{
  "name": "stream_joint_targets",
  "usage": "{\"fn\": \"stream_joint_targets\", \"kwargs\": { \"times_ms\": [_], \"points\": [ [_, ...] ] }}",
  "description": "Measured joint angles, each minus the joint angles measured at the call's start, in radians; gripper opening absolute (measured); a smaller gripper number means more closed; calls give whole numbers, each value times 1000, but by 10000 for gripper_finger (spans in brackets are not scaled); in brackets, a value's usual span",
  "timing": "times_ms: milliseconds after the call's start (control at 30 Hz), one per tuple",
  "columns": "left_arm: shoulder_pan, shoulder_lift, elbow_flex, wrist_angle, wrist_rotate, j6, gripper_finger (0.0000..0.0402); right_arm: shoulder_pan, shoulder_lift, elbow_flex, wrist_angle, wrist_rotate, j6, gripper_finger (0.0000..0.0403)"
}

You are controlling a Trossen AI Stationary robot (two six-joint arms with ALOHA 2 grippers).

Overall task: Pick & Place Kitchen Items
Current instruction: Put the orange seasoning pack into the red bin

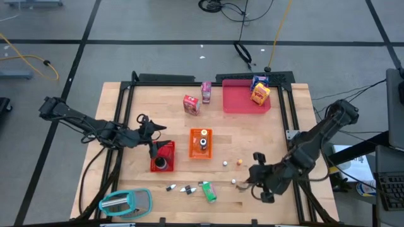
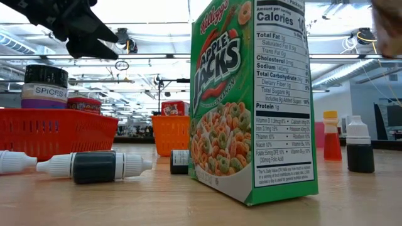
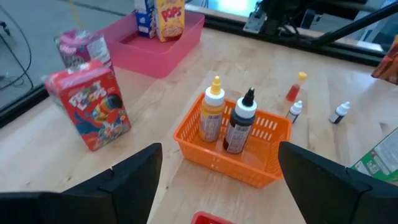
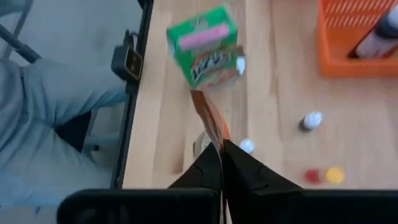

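Observation:
My right gripper [image 1: 252, 178] is near the table's near right edge and is shut on a thin orange-brown packet [image 4: 208, 118]. My left gripper [image 3: 217, 186] hangs open above the red bin [image 1: 163, 157], which holds a dark spice can [image 2: 44, 85]. The green cereal box [image 1: 208, 191] stands on the table near the near edge. Small dropper bottles [image 2: 94, 166] lie on their sides beside it. Two bottles stand upright in the orange bin [image 3: 249, 158]. A red carton [image 3: 93, 109] and a pink carton [image 1: 206, 91] stand on the wood. Blue and yellow cartons [image 1: 259, 89] stand in the pink tray. My right gripper pinches the orange-brown packet between its two fingers [image 4: 245, 168], on the packet's flat faces at the end nearest the wrist [image 4: 217, 144]. The rest sticks out past the fingertips, edge-on to the wrist camera. In the low view the packet [image 2: 389, 25] shows well above the tabletop.
A teal-rimmed oval object [image 1: 126, 202] lies at the near left corner. Tiny bottles [image 4: 311, 119] are scattered between the orange bin and my right gripper. The pink tray [image 1: 237, 104] sits by the far edge. A person's grey trouser leg [image 4: 56, 106] shows past the table's near edge.

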Motion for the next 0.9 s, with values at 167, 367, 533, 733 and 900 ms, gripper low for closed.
{"fn": "stream_joint_targets", "kwargs": {
  "times_ms": [167,367,533,733,900],
  "points": [
    [0,0,0,83,27,75,324,-79,-10,25,42,50,-122,0],
    [-1,0,0,156,54,146,324,-181,-10,28,159,50,-261,0],
    [-1,0,0,171,54,174,324,-261,-10,28,262,47,-355,0],
    [-1,0,0,178,54,192,324,-349,-10,28,378,41,-460,0],
    [-1,0,0,224,57,241,324,-424,12,28,473,-35,-524,0]
  ]
}}
